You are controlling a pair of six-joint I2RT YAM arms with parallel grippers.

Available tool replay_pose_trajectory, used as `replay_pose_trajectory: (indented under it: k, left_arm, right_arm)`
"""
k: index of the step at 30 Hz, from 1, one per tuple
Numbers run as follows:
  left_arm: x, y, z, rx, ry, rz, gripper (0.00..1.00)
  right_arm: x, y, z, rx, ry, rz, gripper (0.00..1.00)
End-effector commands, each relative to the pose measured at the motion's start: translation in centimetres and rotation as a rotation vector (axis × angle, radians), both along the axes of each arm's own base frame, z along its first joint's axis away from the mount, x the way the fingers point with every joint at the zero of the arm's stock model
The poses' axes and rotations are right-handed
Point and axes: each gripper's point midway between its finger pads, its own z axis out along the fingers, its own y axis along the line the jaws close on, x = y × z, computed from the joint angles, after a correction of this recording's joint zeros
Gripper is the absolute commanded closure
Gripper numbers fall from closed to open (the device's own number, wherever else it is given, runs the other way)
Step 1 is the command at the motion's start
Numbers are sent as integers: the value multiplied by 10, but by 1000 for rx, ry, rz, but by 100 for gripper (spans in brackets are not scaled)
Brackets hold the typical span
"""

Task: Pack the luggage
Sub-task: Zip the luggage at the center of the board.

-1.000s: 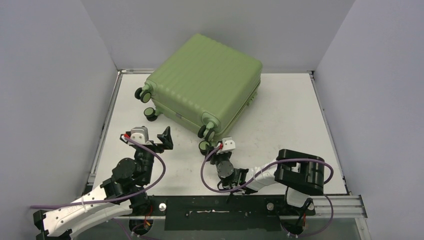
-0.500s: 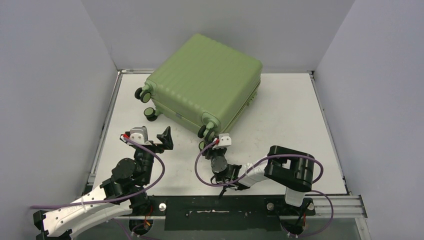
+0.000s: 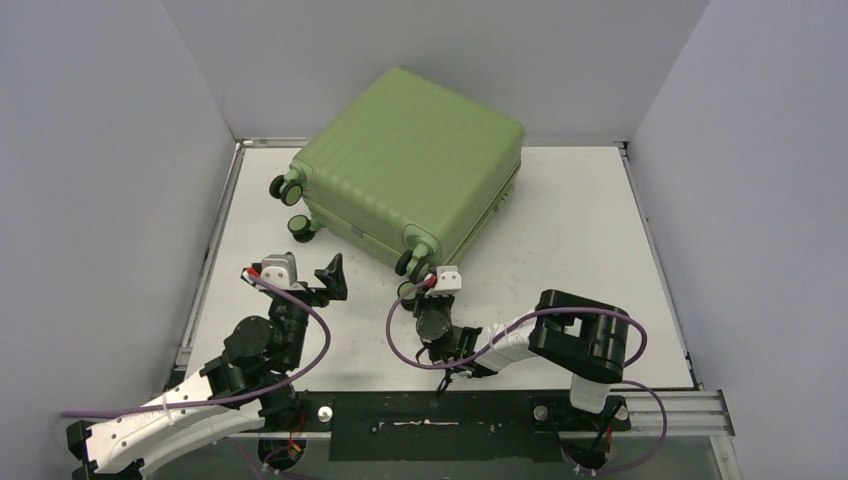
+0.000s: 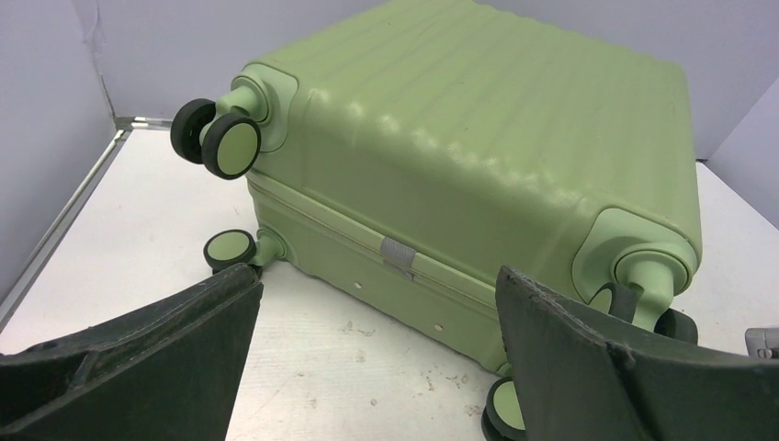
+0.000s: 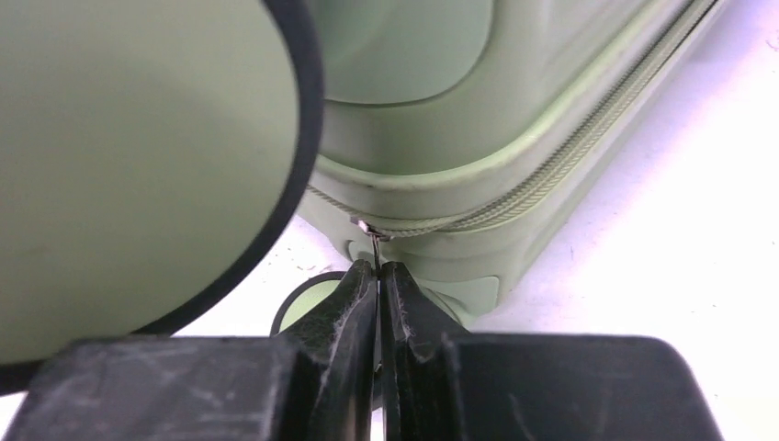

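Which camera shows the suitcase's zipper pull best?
Right wrist view: the zipper pull hangs from the luggage seam, pinched in the shut right gripper. The top external and left wrist views show the luggage shell but not the pull.

The left arm (image 3: 150, 425), at lower left, and the right arm (image 3: 585, 345), at lower right, pair black joint housings with white link shells. A purple cable (image 3: 327, 335) loops along each. Grey-white camera blocks (image 3: 278, 268) cap the wrists. The fingers (image 4: 138, 358) are matt black and scuffed.
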Motion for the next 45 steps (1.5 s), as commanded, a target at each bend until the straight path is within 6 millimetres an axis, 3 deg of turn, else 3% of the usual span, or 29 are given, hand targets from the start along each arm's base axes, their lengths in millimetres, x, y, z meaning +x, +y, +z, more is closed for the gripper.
replay_pose_trajectory:
  k: [1,19,23,29,36,45]
  left_arm:
    - [0,0,8,-14,-10,-9,3]
    - [-1,-3,7,-37,-3,-22,3]
    - [-1,-4,8,-37,-4,-27,3]
    - [-1,-5,8,-38,-4,-31,3]
    - [-1,-5,7,-35,-3,-34,3]
    - [-1,-7,7,-33,-1,-38,3]
  right_arm:
    - [3,-18,16,48,-12,-71,99]
    - [-5,-30,25,44,-44,-1,100]
    - [-11,-22,29,7,-65,83,100]
    - [-19,-16,26,-37,-61,135,86]
    - [-19,-10,30,-33,-72,151,56]
    - [-7,-4,36,16,-65,104,49]
